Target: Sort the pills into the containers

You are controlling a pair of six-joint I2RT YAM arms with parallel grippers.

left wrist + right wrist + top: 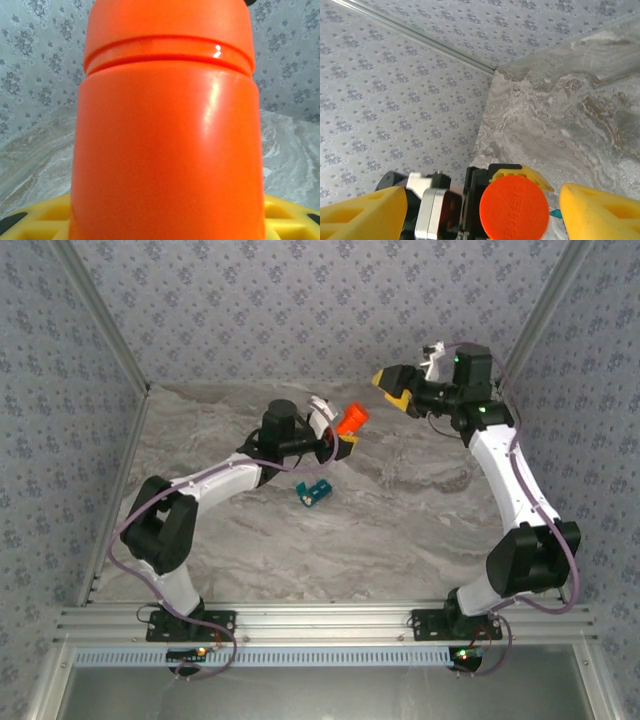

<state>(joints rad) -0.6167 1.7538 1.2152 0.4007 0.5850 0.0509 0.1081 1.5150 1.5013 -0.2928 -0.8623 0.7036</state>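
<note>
Orange bottle (165, 150), cap on, is clamped in the left gripper (344, 434). Right gripper (395, 388) hangs to its right, jaws spread, empty. Teal pill box (313, 492) lies just nearer.

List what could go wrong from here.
1. The left gripper holds the orange cylindrical plastic bottle off the marble-patterned table, its round orange cap facing the open right gripper. An off-centre close might knock the bottle loose.
2. The small teal-blue rectangular plastic pill box lies loose on the table near the bottle. Once the cap is off, a pour may miss its little compartments and scatter.
</note>
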